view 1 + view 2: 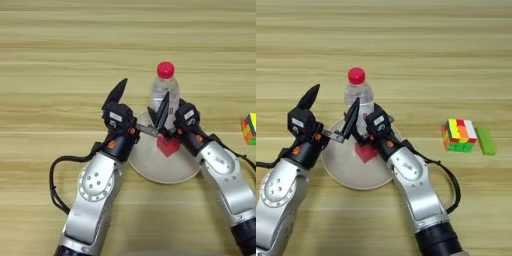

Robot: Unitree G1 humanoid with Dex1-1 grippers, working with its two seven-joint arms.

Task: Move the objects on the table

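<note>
Left gripper (142, 107) is spread wide open — one finger just beside the bottle (165, 90), holding nothing. Right gripper (367, 131) sits by the red cube (168, 145) on the plate (165, 172) — can't tell its fingers.

A round cream plate (351, 175) was seen lying flat on the wood, low in the middle of the view. Its near rim was left bare, while its far part was partly covered from sight. A glossy, shallow surface was shown, with a slightly raised edge.

A small flat green rectangular block (486, 140) was seen only in the right eye view, far off to the right, well apart from the plate. It was laid flat, with its long side running away from the viewer, just beside a many-coloured neighbour on its left; whether the two touched could not be told.
</note>
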